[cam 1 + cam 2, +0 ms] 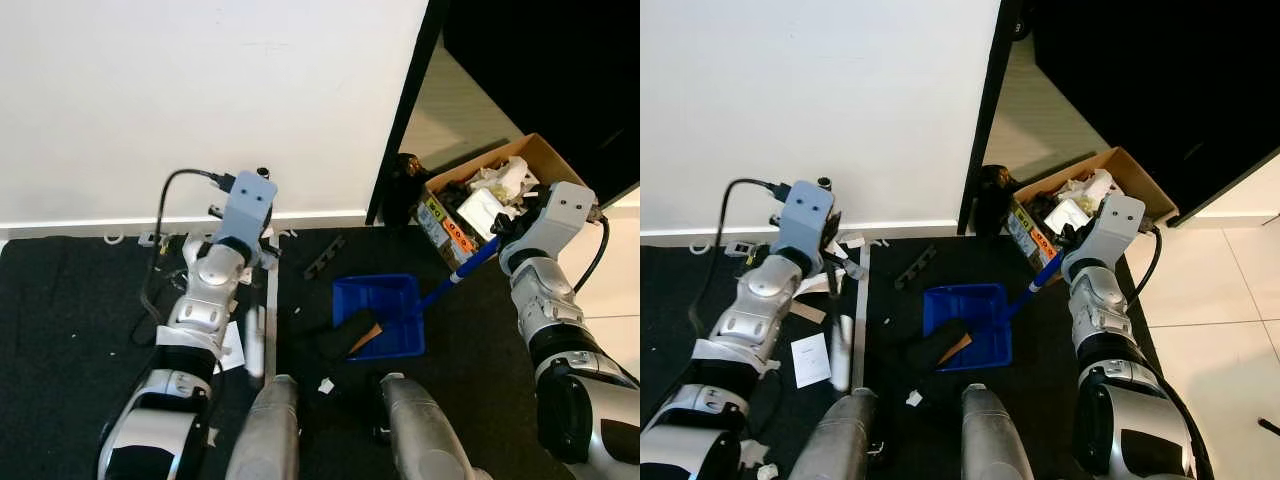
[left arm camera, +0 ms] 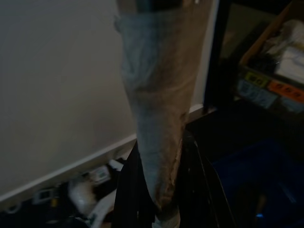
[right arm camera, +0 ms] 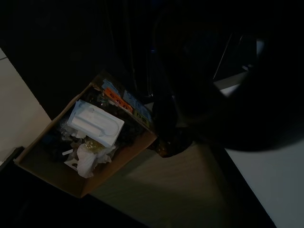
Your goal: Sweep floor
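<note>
— What's on the floor there?

— A bright blue dustpan [image 1: 385,315] lying flat on the dark floor mat [image 1: 80,300], black debris and a brown scrap in its tray, its blue handle slanting up to the right claw [image 1: 497,243].

— Gripped?

— Yes, those fingers are closed on the handle. Cardboard box [image 1: 535,160] of rubbish just beyond.

— And the left?

— Left claw [image 2: 161,190] clamped on a pale broom handle [image 2: 156,109], near the white wall [image 1: 200,100]; paper scraps [image 1: 810,358] lie beside that arm.
</note>
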Controlling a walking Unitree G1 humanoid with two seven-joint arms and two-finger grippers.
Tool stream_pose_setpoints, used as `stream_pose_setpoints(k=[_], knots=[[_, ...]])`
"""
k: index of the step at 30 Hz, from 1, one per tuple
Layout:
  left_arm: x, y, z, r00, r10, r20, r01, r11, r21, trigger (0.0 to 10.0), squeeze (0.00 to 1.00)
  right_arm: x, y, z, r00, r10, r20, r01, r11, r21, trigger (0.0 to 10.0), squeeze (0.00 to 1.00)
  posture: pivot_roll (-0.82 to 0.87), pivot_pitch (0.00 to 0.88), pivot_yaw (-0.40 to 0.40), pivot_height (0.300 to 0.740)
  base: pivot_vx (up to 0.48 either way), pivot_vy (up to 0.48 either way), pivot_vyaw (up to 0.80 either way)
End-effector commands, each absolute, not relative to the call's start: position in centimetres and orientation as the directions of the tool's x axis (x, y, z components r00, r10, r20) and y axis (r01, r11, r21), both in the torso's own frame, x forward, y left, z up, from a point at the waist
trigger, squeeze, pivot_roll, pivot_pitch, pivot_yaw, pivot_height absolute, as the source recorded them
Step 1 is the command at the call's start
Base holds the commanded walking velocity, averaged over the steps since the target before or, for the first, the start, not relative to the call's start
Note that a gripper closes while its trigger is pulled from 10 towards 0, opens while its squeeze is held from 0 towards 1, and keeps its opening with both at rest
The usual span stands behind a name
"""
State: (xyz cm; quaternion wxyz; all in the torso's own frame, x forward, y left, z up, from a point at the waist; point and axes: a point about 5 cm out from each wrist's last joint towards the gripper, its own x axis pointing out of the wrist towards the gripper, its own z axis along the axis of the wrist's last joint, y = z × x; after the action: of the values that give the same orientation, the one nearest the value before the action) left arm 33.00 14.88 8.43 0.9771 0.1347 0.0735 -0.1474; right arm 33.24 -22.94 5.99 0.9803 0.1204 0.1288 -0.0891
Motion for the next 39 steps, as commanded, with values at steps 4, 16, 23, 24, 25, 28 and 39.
stream_pose_setpoints(k=[4,16,23,24,25,28,39], knots=[[32.3,12.3,6.3,0.915,-0.315,-0.253,0.371,0.904,0.214,10.0,0.00,32.6,-20.4,3.9,0.934,-0.033,-0.355,0.151,0.939,0.309,0.0,0.00,0.02,0.161,-0.017,0.740,0.000,0.000,0.00],[32.7,7.9,6.3,0.899,-0.383,-0.214,0.425,0.879,0.214,10.0,0.00,32.4,-20.6,3.8,0.937,-0.036,-0.347,0.149,0.941,0.304,0.0,0.00,0.01,0.170,-0.006,0.740,0.000,0.000,0.00],[33.4,4.3,8.3,0.914,-0.385,-0.124,0.401,0.903,0.152,10.0,0.00,32.3,-20.9,3.8,0.937,-0.048,-0.345,0.159,0.940,0.301,0.0,0.00,0.00,0.173,-0.001,0.740,0.000,0.000,0.00],[33.4,4.3,8.3,0.914,-0.385,-0.124,0.401,0.903,0.152,10.0,0.00,32.3,-20.9,3.8,0.937,-0.048,-0.345,0.159,0.940,0.301,0.0,0.00,0.00,0.173,-0.001,0.740,0.000,0.000,0.00],[33.5,4.0,8.5,0.918,-0.382,-0.110,0.395,0.907,0.146,10.0,0.00,32.3,-20.9,3.8,0.937,-0.049,-0.345,0.160,0.940,0.301,0.0,0.00,0.00,0.173,-0.001,0.740,0.000,0.000,0.00],[33.8,3.3,9.4,0.922,-0.381,-0.064,0.386,0.912,0.136,10.0,0.00,32.3,-20.9,3.9,0.938,-0.050,-0.343,0.161,0.940,0.302,0.0,0.00,0.00,0.174,0.000,0.740,0.000,0.000,0.00],[35.0,2.5,11.9,0.945,-0.326,0.035,0.323,0.944,0.065,10.0,0.00,32.4,-20.9,4.0,0.939,-0.052,-0.339,0.161,0.939,0.303,0.0,0.00,-0.01,0.173,0.000,0.740,0.000,0.000,0.00]])
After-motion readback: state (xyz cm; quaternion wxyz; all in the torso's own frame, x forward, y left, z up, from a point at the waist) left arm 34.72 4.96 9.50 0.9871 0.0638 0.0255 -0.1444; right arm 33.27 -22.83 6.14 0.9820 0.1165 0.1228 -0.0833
